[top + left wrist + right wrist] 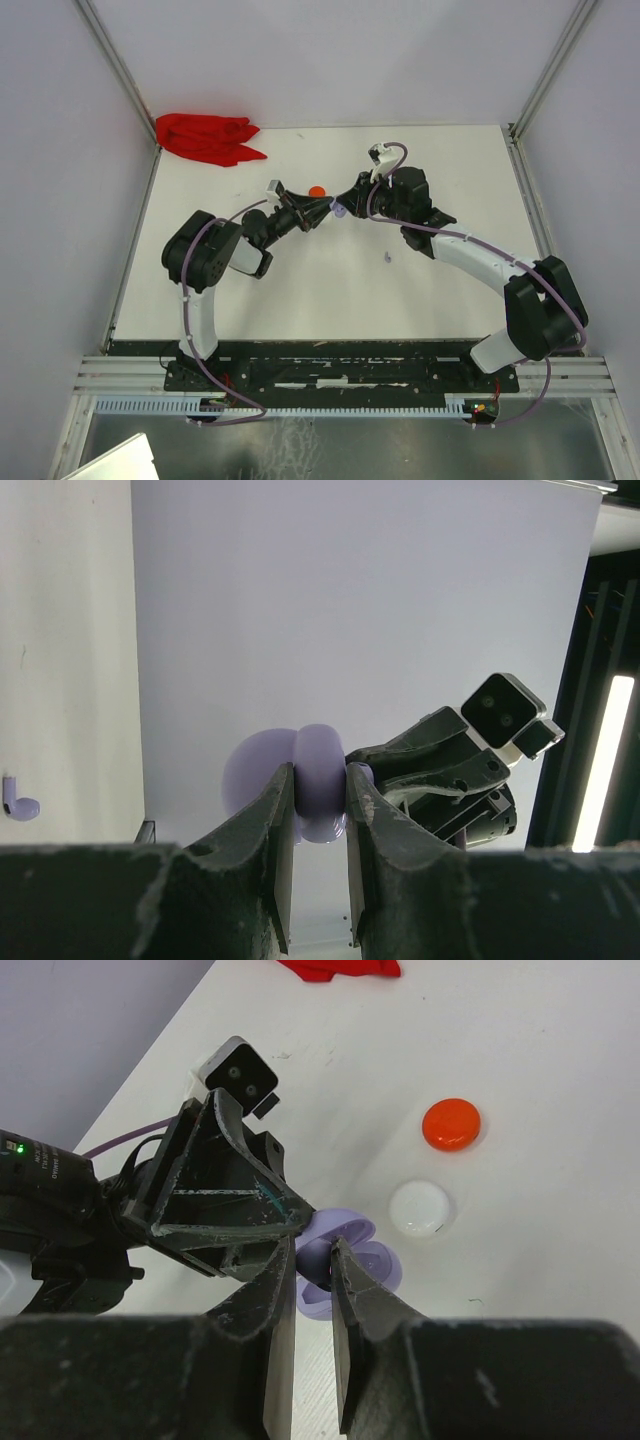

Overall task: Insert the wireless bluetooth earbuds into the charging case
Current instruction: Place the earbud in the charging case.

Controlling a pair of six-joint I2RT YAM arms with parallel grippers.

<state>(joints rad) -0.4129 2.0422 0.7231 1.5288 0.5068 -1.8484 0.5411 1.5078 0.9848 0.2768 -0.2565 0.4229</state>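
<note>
**A:** Around the charging case [338, 211], top view, what did you log?

**B:** Both arms met at it over the table [300, 300]. The left gripper [325, 212] was on the case's left and the right gripper [350, 203] on its right. A red disc [317, 191] sat just behind the case, and a red cloth [207, 138] lay well beyond it, far left.

**A:** Left wrist view?

**B:** The left fingers [280, 820] were clamped on the purple case, which was held clear of the table with its lid open. The right gripper's tips touched the case's right side. A loose earbud [18, 805] lay on the table, to the front and right of the case.

**A:** Right wrist view?

**B:** The right jaws were nearly closed on something small and purple right at the case's open half. I called it the pinched earbud [315, 1300], though it was too hidden to be sure. A white disc [420, 1207] lay near the case, with the red disc past it.

**A:** Step?

**B:** Seating, I judged. One earbud was at the well, and I couldn't see that it was home. The next move called for lining the stem up with its socket, then a short push and a release while the left grip held firm. After that, the loose earbud needed fetching.
</note>
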